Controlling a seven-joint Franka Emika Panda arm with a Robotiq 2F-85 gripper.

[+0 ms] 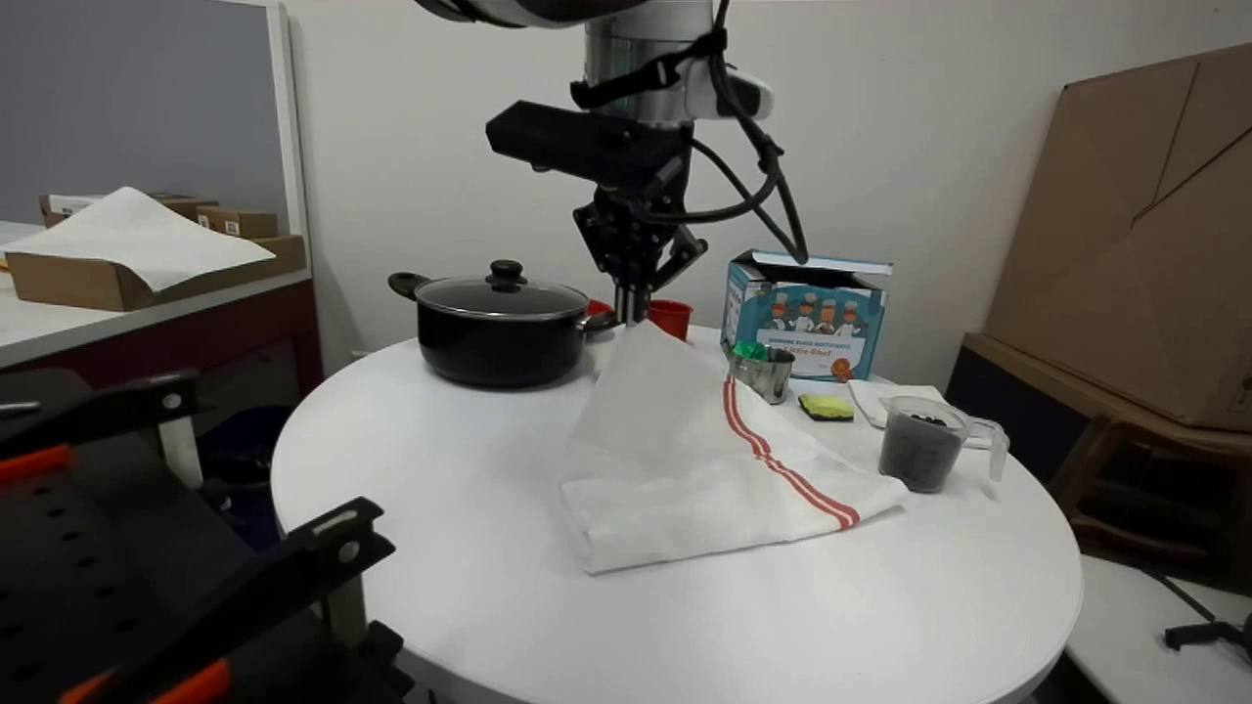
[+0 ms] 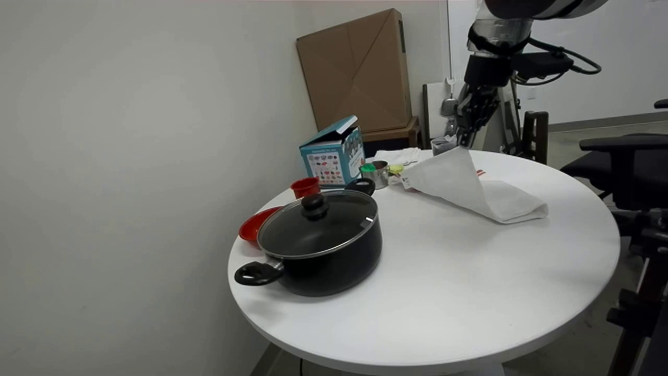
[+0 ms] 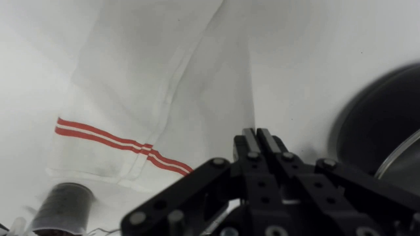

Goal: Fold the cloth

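pale wall (image 2: 130,156) | grey panel (image 1: 137,98) | round white table (image 2: 443,292) | black chair (image 2: 644,172)

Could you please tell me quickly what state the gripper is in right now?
Gripper: closed, holding a raised part of the cloth.

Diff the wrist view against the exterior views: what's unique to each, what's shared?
Wrist view only: no extra object I can make out, just a close-up of both fingers side by side.
Exterior views only, in both: blue box, red cup, large cardboard box.
Shared: red-striped white cloth, lidded black pot, measuring cup, white table.
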